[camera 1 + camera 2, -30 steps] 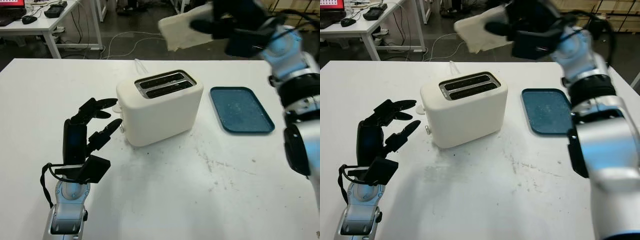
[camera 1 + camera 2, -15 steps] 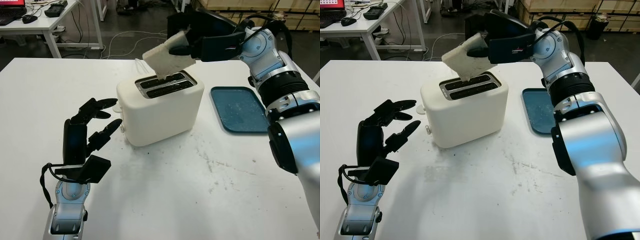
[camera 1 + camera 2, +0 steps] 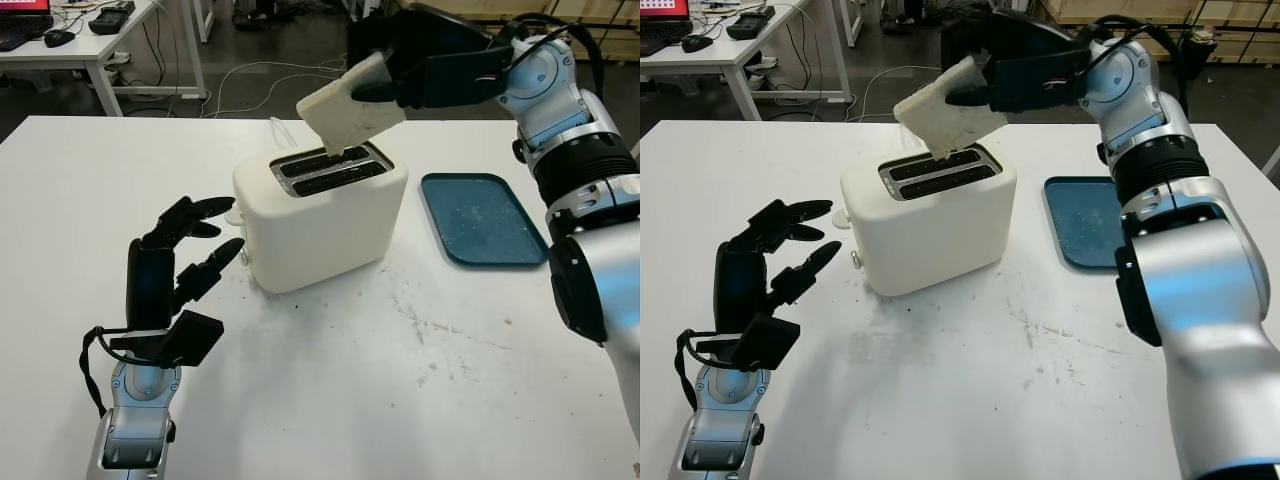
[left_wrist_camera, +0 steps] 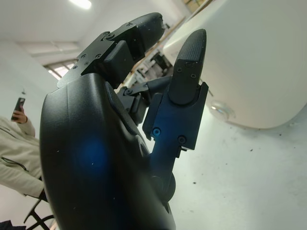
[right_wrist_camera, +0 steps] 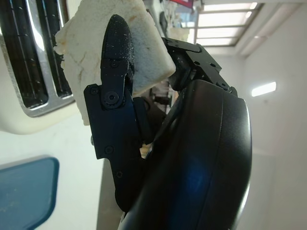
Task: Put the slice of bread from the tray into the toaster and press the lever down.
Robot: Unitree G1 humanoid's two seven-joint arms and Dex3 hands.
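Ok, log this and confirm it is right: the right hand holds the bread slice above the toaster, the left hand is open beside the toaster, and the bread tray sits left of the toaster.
One error: the blue tray sits to the right of the toaster, not the left, as the left eye view shows. The rest stands: the right hand holds the bread slice above the toaster, and the left hand is open beside it.

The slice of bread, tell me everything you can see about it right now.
The slice of bread is pale, off-white and squarish, with a rough, crumbly edge. The right hand grips its upper part and holds it tilted in the air over the white toaster, its lowest corner pointing down at the rear slot. Whether that corner touches the slot rim is not clear. It is off the blue tray and not yet inside the toaster.
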